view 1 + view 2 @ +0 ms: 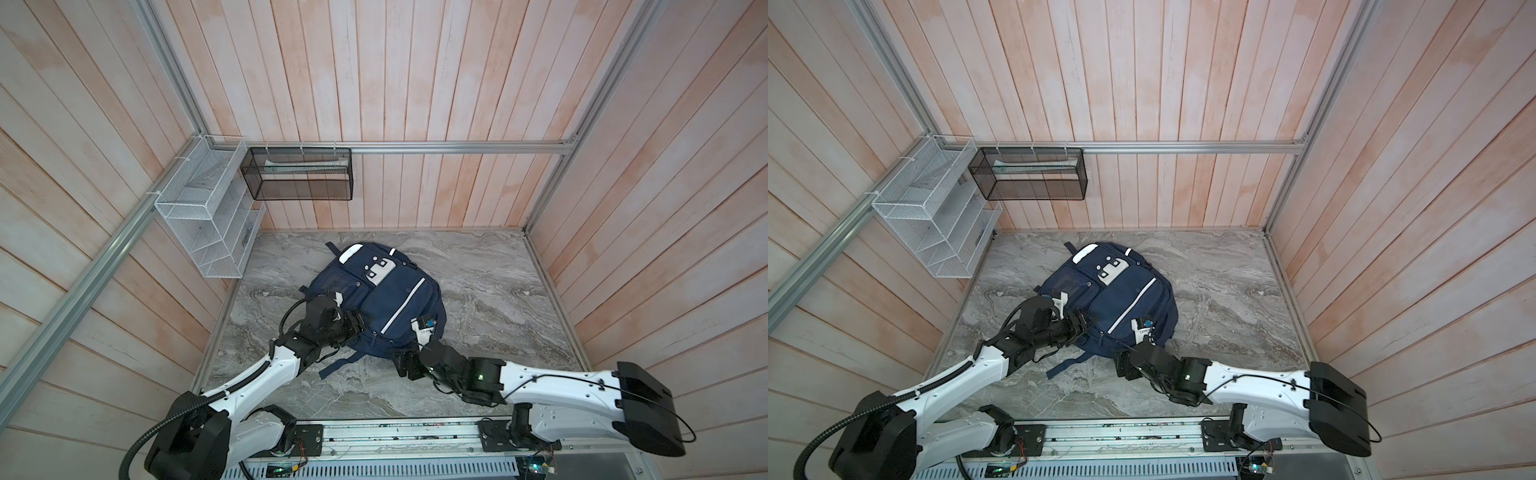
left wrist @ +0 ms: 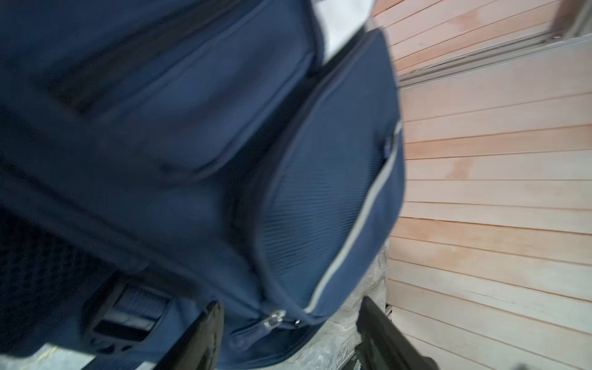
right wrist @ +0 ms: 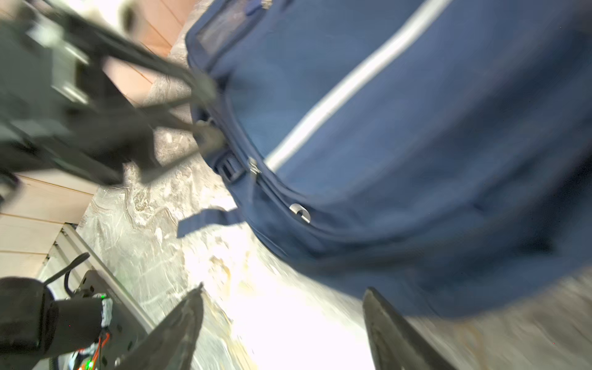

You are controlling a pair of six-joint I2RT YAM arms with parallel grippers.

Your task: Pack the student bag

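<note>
1. The student bag lay front-up on the table.
2. My left jaws stood wide apart by its zipper pull, gripping nothing.
3. My right jaws gaped empty over the table, just beside the bag.
4. The lettering on my right wrist mount was too small to read.

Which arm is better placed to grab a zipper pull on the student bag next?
Left, probably. Its wrist view shows the left gripper open with a zipper pull of the student bag lined up between its jaws. The right gripper is open too, but over the table, short of the bag.
</note>
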